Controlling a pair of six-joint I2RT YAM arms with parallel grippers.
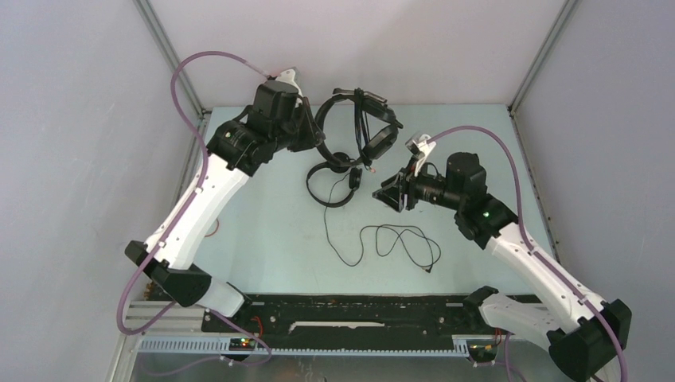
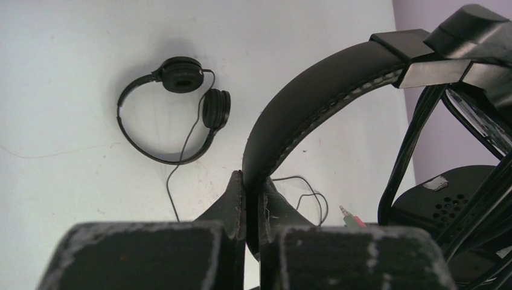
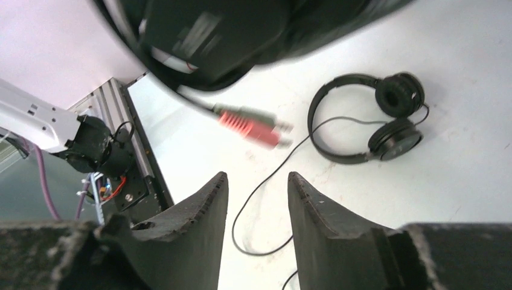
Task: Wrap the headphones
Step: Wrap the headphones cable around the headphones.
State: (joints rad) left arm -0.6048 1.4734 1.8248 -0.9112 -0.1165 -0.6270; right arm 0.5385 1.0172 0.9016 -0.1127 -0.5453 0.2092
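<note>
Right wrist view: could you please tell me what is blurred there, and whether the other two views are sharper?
Right wrist: the lifted headset and the pink plug beside it are smeared, while the flat headphones farther off are crisp. Left wrist: sharp, with a soft shadow around the flat headphones. Top external: evenly lit, sharp, no glare.
</note>
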